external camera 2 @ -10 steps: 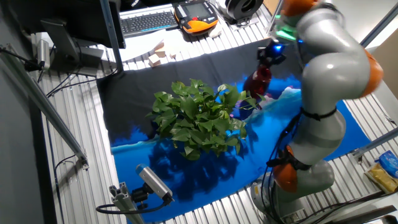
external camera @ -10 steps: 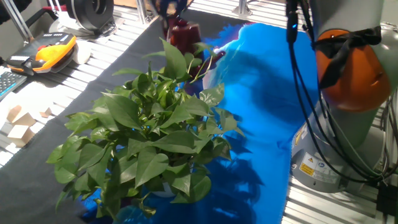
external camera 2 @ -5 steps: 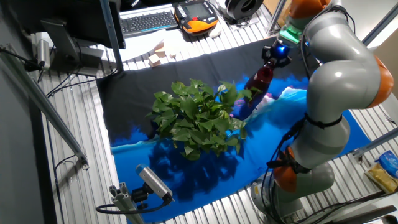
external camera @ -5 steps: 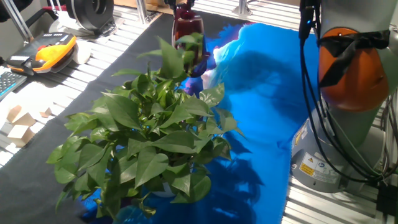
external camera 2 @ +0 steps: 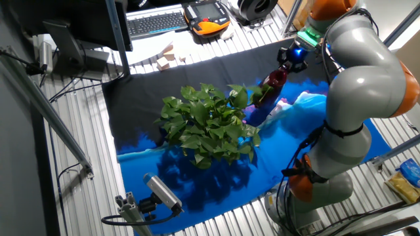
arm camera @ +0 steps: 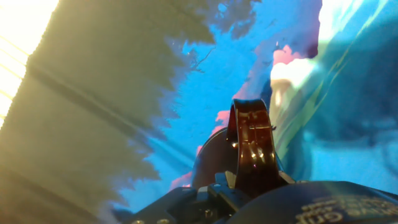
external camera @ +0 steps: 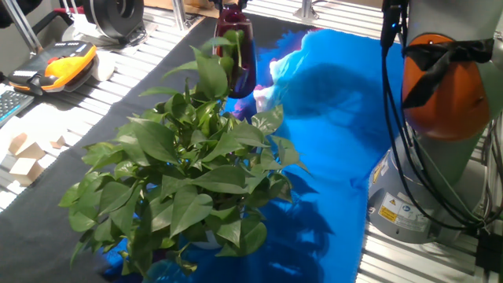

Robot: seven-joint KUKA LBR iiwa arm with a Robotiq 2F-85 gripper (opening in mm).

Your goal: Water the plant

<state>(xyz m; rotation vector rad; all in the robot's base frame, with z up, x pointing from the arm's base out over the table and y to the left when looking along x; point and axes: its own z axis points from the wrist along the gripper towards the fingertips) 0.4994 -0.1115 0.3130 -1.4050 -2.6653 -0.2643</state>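
The plant [external camera: 181,173] is a big bushy mass of glossy green leaves on the blue and black cloth; it also shows in the other fixed view [external camera 2: 210,124]. The dark maroon cup [external camera: 236,47] hangs in the air at the plant's far edge, partly behind a tall leaf. In the other fixed view the cup [external camera 2: 271,84] is tilted toward the plant, and my gripper [external camera 2: 291,59] is shut on its upper end. In the hand view my gripper [arm camera: 242,182] grips the cup [arm camera: 249,146], with blue cloth below. The cup's contents are not visible.
A blue and black cloth [external camera: 330,102] lies on the table. An orange teach pendant [external camera: 67,63], a keyboard [external camera 2: 154,23] and small wooden blocks [external camera: 23,157] lie on the slatted table beyond. My arm's base [external camera: 440,86] stands to the right.
My gripper has lifted the maroon cup a little higher at the plant's far edge, tilting it toward the leaves.
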